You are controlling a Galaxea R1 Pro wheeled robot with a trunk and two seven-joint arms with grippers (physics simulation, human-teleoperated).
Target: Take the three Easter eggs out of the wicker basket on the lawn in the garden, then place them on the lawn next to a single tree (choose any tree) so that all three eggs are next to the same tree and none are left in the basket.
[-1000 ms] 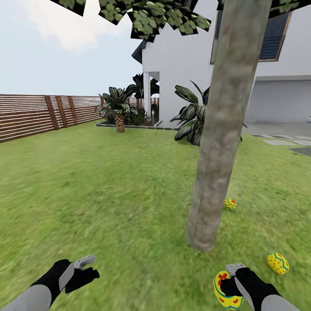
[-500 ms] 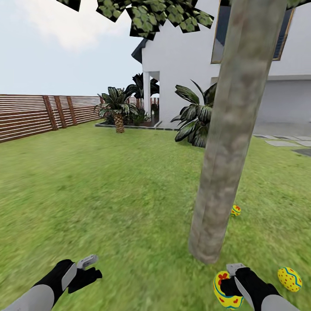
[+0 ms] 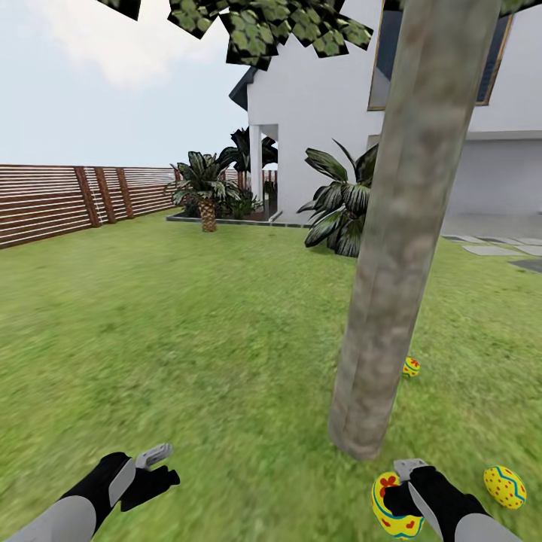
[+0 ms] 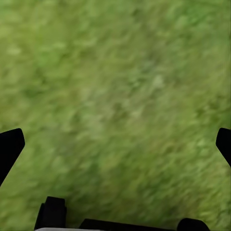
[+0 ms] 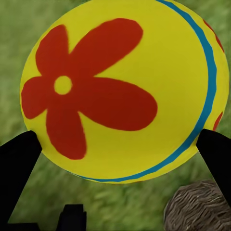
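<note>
While the trunk (image 3: pixel 399 248) half-hides one egg (image 3: pixel 411 366), right fingers (image 5: pixel 19 161) clamp another (image 3: pixel 394 506); left fingers (image 4: pixel 10 147) spread.

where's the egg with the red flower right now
In the head view it sits low on the right, held in the right gripper just short of the tree trunk's base; the egg looms between that gripper's fingers.

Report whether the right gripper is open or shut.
Shut on an Easter egg: the right gripper fingers press both its sides.
</note>
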